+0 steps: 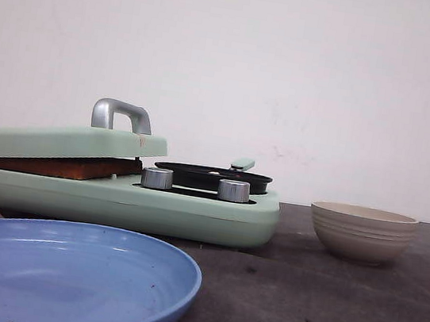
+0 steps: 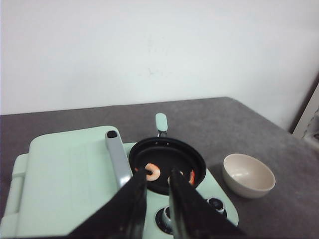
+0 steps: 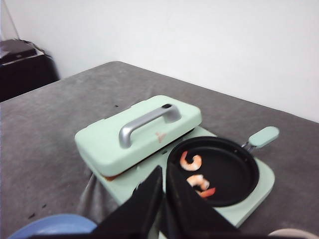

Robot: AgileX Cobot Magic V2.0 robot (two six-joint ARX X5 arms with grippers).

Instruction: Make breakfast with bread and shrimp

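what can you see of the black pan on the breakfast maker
The black pan is round, shallow and dark, matte like a non-stick coating, with a short mint-green handle pointing away from the knobs. It sits level in the right side of the mint breakfast maker, beside the closed lid. Inside lie shrimp, curled, orange-pink and whitish. A small red piece lies beside one of them.

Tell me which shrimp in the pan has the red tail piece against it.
The shrimp nearer the knobs: a red bit touches its side. The other shrimp, closer to the press lid, is a plain curl lying alone in the pan.
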